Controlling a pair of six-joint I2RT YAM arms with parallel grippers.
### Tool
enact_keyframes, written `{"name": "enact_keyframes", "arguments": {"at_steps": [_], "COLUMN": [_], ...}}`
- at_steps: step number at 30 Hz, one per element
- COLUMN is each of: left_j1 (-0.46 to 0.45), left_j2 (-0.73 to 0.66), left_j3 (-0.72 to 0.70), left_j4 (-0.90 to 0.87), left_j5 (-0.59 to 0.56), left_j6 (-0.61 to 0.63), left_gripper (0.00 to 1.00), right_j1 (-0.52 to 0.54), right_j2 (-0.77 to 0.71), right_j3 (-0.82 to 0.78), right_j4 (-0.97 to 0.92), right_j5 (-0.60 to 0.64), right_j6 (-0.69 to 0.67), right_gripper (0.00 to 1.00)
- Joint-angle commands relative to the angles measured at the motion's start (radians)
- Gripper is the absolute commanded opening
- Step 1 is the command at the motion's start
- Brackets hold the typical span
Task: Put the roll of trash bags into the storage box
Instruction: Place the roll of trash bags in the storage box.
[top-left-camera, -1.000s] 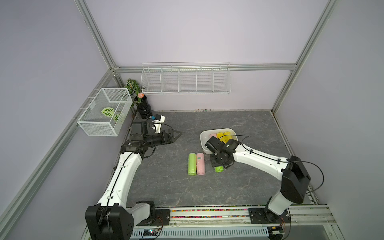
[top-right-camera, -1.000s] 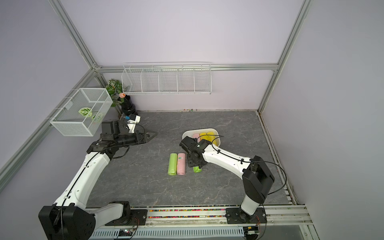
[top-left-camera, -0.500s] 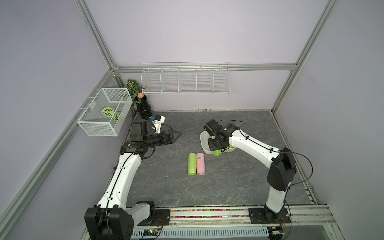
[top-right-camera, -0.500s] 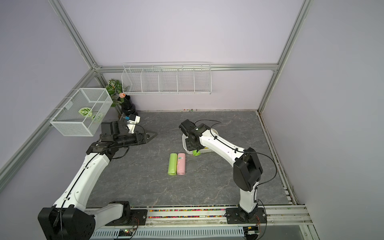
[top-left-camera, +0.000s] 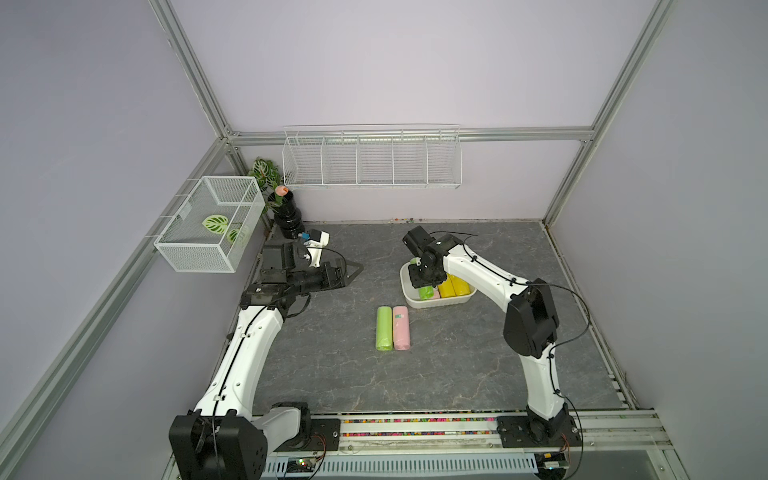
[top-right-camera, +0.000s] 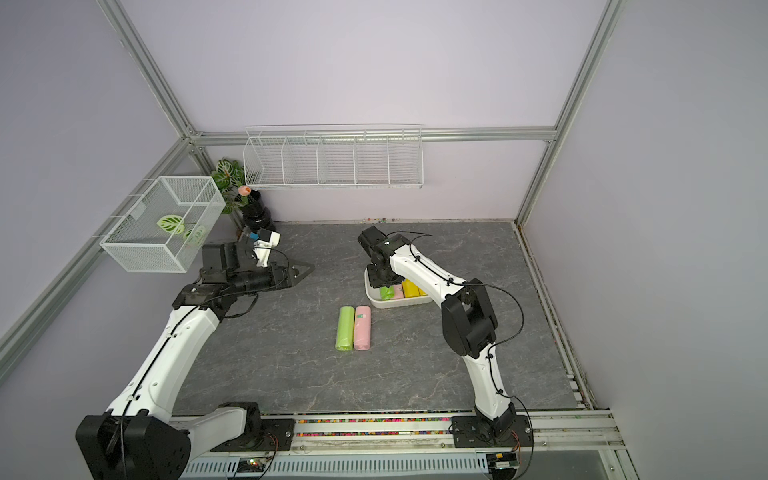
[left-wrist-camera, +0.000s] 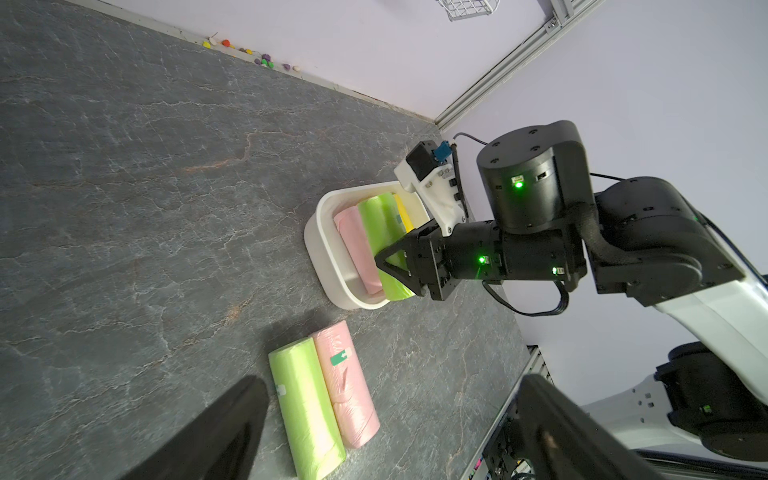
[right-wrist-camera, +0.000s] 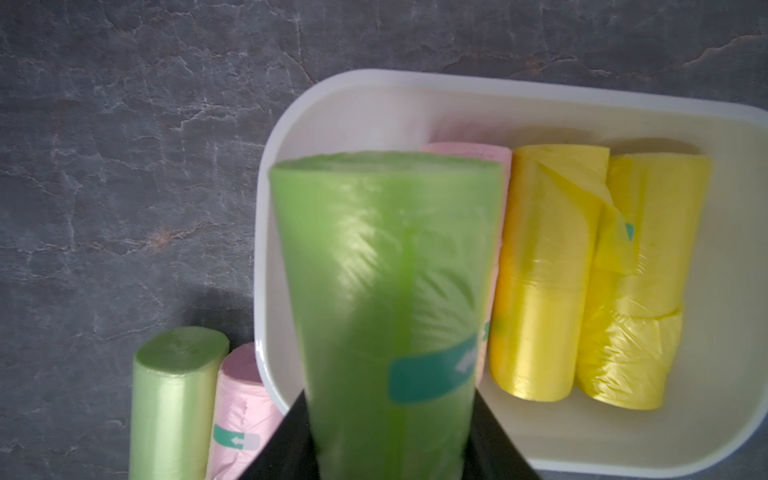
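1. green plastic film, wound tight into a plump cylinder: this is the held green roll (right-wrist-camera: 386, 270). the right gripper (right-wrist-camera: 388, 449) is clamped on it, one black finger on each side of the end by the teal label (right-wrist-camera: 432, 380).
2. we see that roll over the left end of the storage box (right-wrist-camera: 415, 83), which sits right of centre on the table. it lies parallel to the rolls inside, above the boxed pink roll (left-wrist-camera: 357, 245). we cannot tell whether it touches that roll or the rim.
3. right of the pink one, two yellow rolls (right-wrist-camera: 544, 270) lie side by side in the box. one has a loose flap of film peeling off.
4. we judge the roll light and fairly firm along its length, but its skin is soft and slick. a squeeze dents it and the film may slide, so a grip across the middle of the barrel would be steadier than one at an end. it should not break if dropped, though it will roll.
5. the box is glossy white plastic, shallow, with rounded corners and a smooth rim. the table (top-left-camera: 332, 365) is matt grey with a veined stone pattern.
6. a loose green roll (top-left-camera: 384, 328) and a loose pink roll (top-left-camera: 401, 327) lie touching near the table's centre, nearer than the box. the left gripper (top-left-camera: 347, 270) hovers at the far left, fingers spread wide and holding nothing.
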Motion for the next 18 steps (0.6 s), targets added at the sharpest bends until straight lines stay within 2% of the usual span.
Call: {"name": "enact_keyframes", "arguments": {"at_steps": [1, 9, 18], "left_j1": [0.007, 0.007, 0.009], "left_j2": [-0.012, -0.005, -0.002], "left_j3": [-0.013, -0.012, -0.010], "left_j4": [0.004, 0.002, 0.002], "left_j5": [-0.012, -0.014, -0.021], "left_j6": [0.011, 0.009, 0.010], "left_gripper": [0.99, 0.99, 0.99], "right_j1": [-0.004, -0.019, -0.025], "right_j2": [0.034, 0.134, 0.175], "right_j3": [0.043, 0.109, 0.066], "right_j4": [0.007, 0.013, 0.036], "right_j5": [-0.025, -0.052, -0.118], "right_j6": [-0.005, 0.000, 0.045], "right_gripper": [0.17, 0.17, 0.16]}}
